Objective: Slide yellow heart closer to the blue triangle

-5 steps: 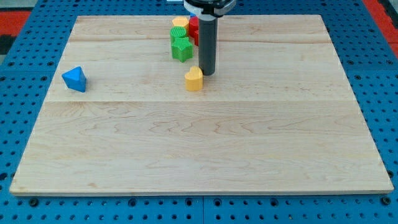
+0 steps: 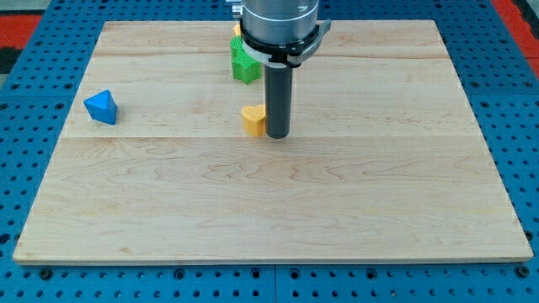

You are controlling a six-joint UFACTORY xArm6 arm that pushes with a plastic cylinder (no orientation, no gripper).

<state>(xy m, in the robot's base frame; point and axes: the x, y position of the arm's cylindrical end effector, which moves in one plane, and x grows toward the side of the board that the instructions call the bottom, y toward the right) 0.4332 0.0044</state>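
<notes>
Moved toward the view's bottom, my tip now touches the yellow heart, far from the blue triangle; no jaws show.

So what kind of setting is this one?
Probably a lab test bench, not a home or workshop: a bare wooden board lies on a blue perforated base, with only small blocks on it, such as the yellow heart beside my tip and the blue triangle.
</notes>
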